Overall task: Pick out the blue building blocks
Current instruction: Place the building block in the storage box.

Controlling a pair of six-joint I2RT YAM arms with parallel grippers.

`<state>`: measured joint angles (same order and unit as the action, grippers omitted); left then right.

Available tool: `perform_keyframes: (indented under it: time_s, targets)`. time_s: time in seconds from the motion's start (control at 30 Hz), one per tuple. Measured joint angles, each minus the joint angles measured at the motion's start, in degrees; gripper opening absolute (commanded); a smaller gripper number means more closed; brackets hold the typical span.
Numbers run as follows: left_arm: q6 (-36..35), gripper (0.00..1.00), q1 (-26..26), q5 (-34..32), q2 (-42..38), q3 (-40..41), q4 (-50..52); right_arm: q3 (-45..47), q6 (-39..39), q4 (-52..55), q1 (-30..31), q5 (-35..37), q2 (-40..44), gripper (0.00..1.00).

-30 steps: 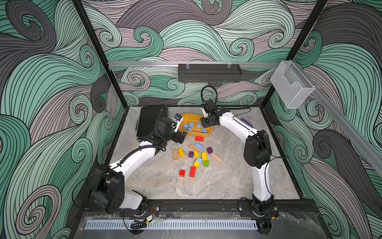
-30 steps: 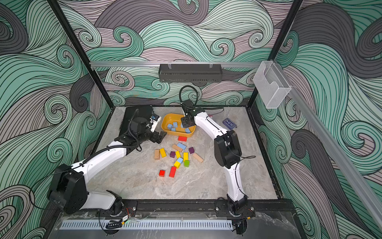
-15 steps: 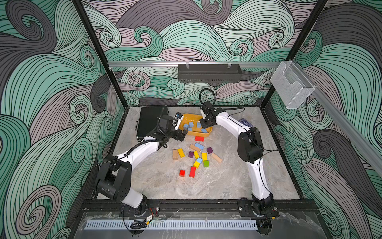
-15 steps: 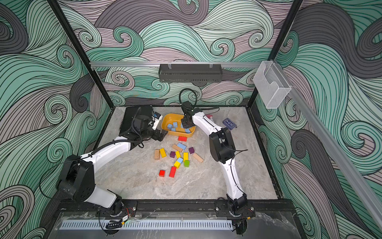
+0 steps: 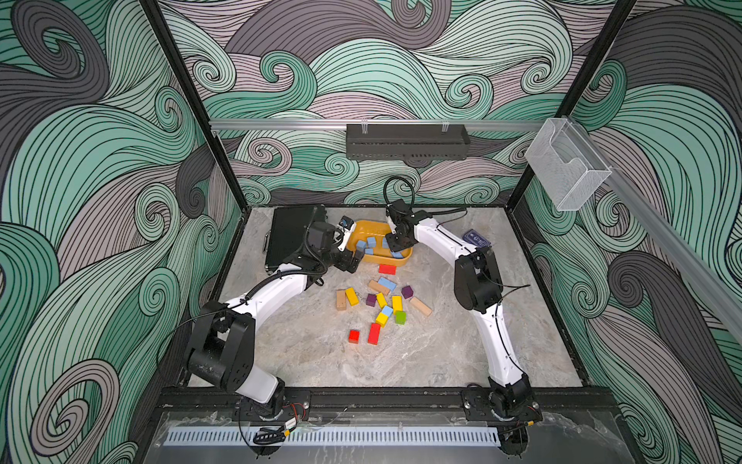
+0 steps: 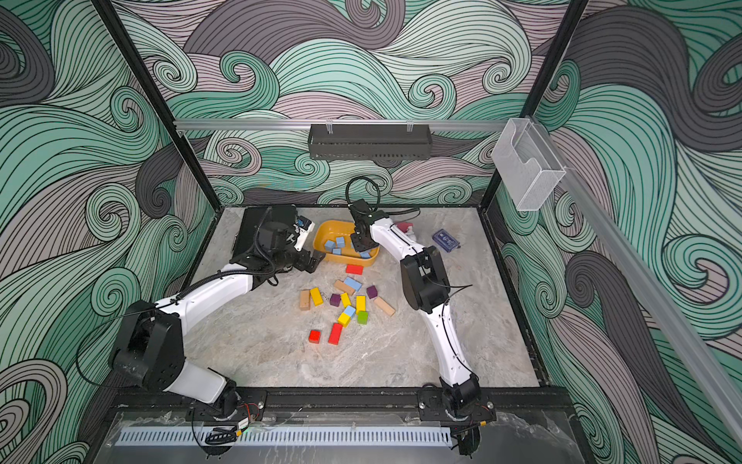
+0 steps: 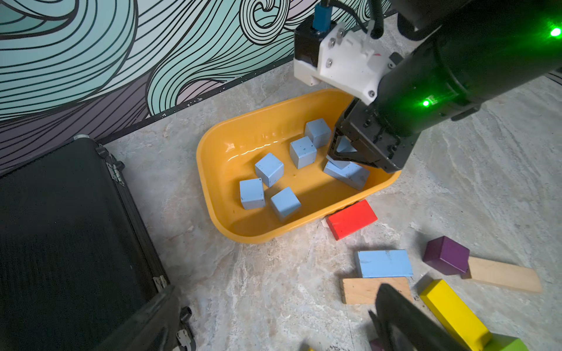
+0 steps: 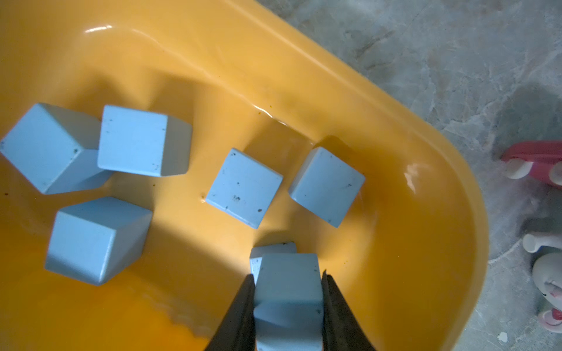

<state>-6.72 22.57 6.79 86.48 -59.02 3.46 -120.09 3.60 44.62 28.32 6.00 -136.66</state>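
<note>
Down inside the yellow tub (image 8: pixel 425 136) with the right tool (image 8: pixel 287 273), clamped from both sides on a blue block (image 8: pixel 289 291), no telling its long axis from here. Just beneath it, a blue brick (image 7: pixel 346 175) lying flat on the tub floor. Five blue cubes (image 7: pixel 269 168) loose around them, corners turned every which way. Out on the counter (image 5: pixel 441 353), a second blue brick (image 7: pixel 383 263) lying flat, long side pressed along a wooden brick (image 7: pixel 365 291); a small blue block (image 5: pixel 386 310) tucked between yellow blocks (image 5: pixel 396 302). Crowding in: a red brick (image 7: pixel 351 218) right against the tub's rim, a purple cube (image 7: pixel 445 254) nearby, a black case (image 7: pixel 60 243) beside the tub. Hovering near the tub's edge with the left tool (image 5: pixel 351 261), jaws spread wide, gripping nothing.
</note>
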Motion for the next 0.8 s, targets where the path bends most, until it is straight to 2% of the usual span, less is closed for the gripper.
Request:
perform_keyframes:
  time_s: [0.07,0.47,0.8]
  targets:
    - [0.0,0.98,0.0,0.2,0.0,0.0,0.24,-0.11,0.02,0.22,0.0,-0.04,0.0,0.45]
    - [-0.33,0.98,0.0,1.88,-1.57,0.0,3.58,-0.09,0.42,1.97,0.02,-0.61,0.72,0.56]
    - [-1.33,0.99,0.0,3.52,-9.77,0.02,5.11,1.53,1.01,2.36,0.31,-2.8,10.8,0.68]
